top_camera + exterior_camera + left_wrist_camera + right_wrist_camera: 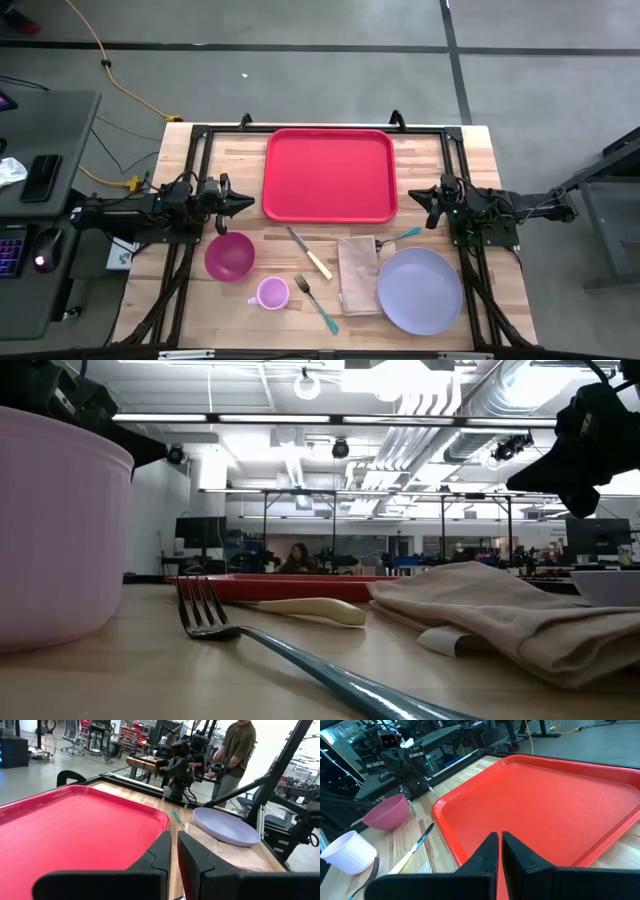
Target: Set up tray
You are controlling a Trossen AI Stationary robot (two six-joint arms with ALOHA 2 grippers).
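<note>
Nearest the low camera, a pink cup (55, 530) is filling the picture's left side, with a teal-handled fork (300, 660) lying just beside it on the bench (180, 170) and a folded beige napkin (500, 615) sitting further along. Behind the fork, a cream-handled knife (300, 608) is resting in front of the tray's low red edge.

Seen from above, the tray (330, 175) is lying flat and bare at the far middle of the bench, between the two arms. Along the near edge, a magenta bowl (230, 256), the cup (273, 293), the fork (316, 302), the knife (310, 254), the napkin (358, 274) and a lavender plate (420, 290) are sitting in a loose row — the plate's rim is overlapping the napkin's edge, and a second teal utensil handle (405, 235) is poking out just beyond it.

Both arms are waiting at the tray's short sides. The left pincer (173, 851) is hovering by the tray's left edge with its fingers nearly together — only a thin slit between them — and holding nothing. The right pincer (500, 851) is hovering at the right edge, shut and empty.

A person (237, 750) is standing beyond the bench in the left wrist view.
</note>
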